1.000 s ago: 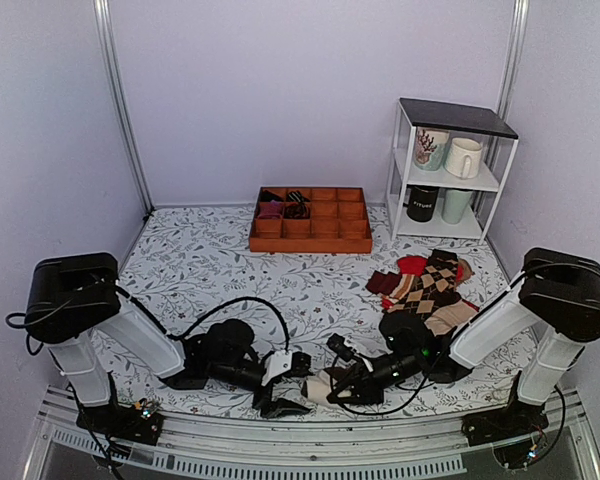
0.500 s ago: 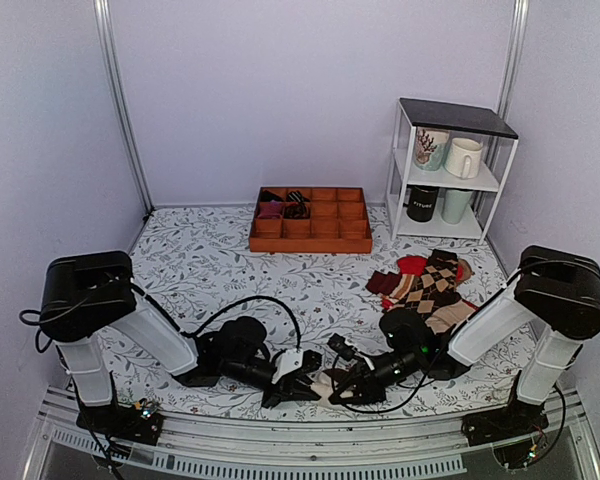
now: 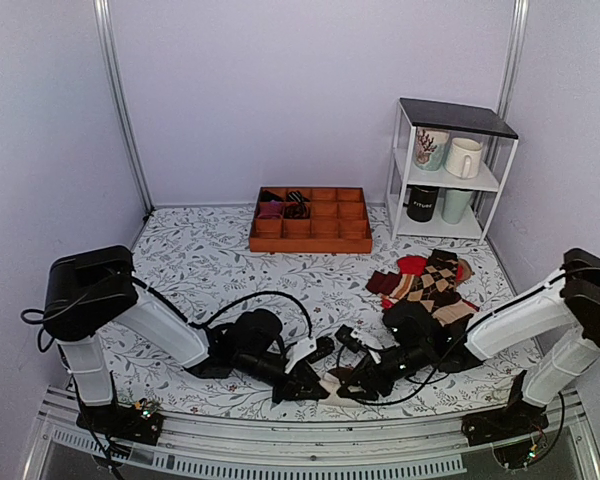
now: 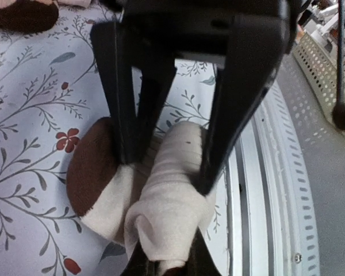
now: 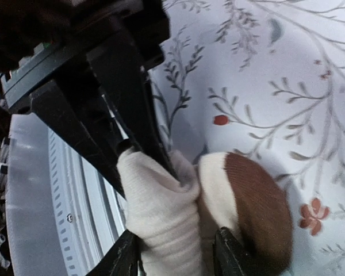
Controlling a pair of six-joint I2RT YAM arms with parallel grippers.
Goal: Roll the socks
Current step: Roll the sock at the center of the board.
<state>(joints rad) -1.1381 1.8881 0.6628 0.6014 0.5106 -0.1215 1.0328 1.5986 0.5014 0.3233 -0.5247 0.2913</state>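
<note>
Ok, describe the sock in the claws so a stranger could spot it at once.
Look at the near edge of the table, in the middle, where the left claw and right claw meet. The sock held between them is cream with a dark brown toe, unlike the argyle socks heaped to the right.

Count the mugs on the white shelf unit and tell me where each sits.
4. Upper shelf: floral mug left, white mug right. Lower shelf: black mug left, pale green mug right. Others could hide behind them.
</note>
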